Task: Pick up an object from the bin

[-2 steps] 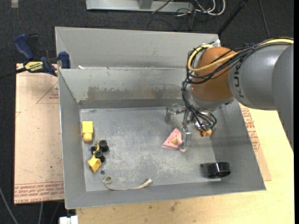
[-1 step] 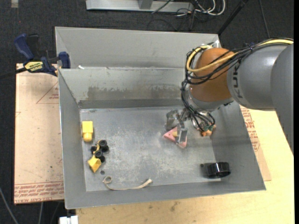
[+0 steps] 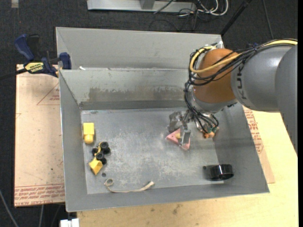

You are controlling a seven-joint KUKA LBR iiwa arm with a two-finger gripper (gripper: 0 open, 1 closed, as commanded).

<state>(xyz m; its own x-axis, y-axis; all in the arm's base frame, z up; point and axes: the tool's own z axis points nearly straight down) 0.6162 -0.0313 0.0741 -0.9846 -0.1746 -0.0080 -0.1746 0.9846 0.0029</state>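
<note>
My gripper [image 3: 181, 132] is down near the bin floor, right of the middle and below the orange-covered wrist. A small pink wedge-shaped thing [image 3: 173, 137] lies on the floor right at the gripper's lower left, and the gripper partly covers it. I cannot see whether the pink thing is held or only lies under the gripper. A black round cap-like thing [image 3: 218, 171] lies apart from the gripper, in the bin's front right corner.
On the left side lie a yellow block [image 3: 88, 132] and a yellow and black toy piece [image 3: 99, 158]. A thin pale strap [image 3: 131, 188] lies along the front wall. The arm reaches in from the right over the bin's right wall.
</note>
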